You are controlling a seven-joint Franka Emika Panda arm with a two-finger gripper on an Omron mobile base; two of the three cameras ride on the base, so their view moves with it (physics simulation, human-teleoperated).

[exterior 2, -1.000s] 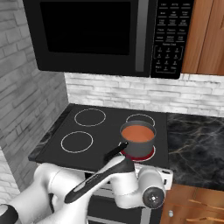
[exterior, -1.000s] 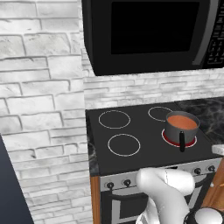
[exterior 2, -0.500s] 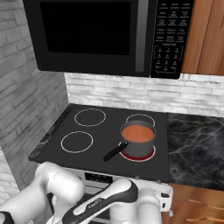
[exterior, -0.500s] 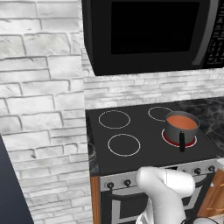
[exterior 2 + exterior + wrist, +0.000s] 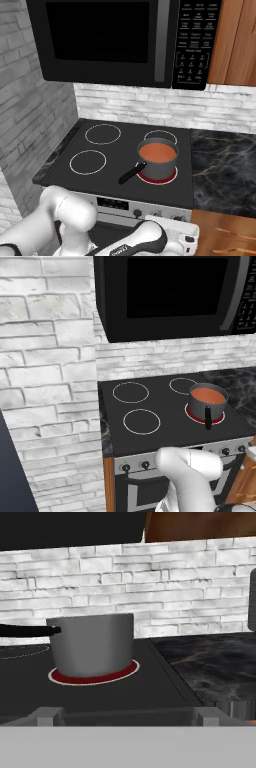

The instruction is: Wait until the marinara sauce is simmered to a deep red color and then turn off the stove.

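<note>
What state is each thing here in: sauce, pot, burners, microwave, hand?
marinara sauce: orange-red, filling the pot.
pot: upright on the front right burner, handle pointing forward-left.
front right burner: glowing red, on.
other three burners: dark, off.
microwave: door shut.
hand: open, holding nothing.

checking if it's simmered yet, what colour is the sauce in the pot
Orange-red marinara sauce, not yet deep red; right base view shows it best.

White rounded arm [image 5: 70,220], dark joint band, small lettering.
</note>
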